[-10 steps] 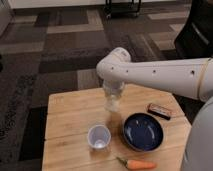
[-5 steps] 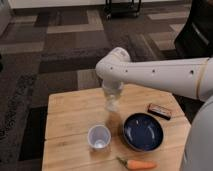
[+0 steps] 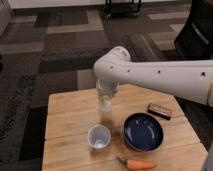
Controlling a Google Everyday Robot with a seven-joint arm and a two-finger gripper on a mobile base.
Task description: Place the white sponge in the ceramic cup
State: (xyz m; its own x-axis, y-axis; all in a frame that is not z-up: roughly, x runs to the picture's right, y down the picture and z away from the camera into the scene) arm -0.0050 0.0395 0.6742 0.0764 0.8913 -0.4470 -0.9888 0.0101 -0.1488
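The sponge point(image 3: 105, 107) hangs above the counter point(image 3: 65, 115), a pale block pinched in the downward-pointing hand point(image 3: 105, 101), held clear so it can be carried over rather than pushed. The cup point(image 3: 99, 136) stands upright at 6 o'clock from the hand, near but not under it, so a short move toward it seems needed before release. The plate point(image 3: 144, 131) sits at the cup's 3 o'clock, the carrot point(image 3: 137, 164) at its 5 o'clock, both outside that path.

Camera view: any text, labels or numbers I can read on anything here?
No text can be read.
On the dark bar: red marks, too blurred to read.
The ceramic cup, blue plate and carrot show no markings.
The gripper hangs above the table, behind the cup.
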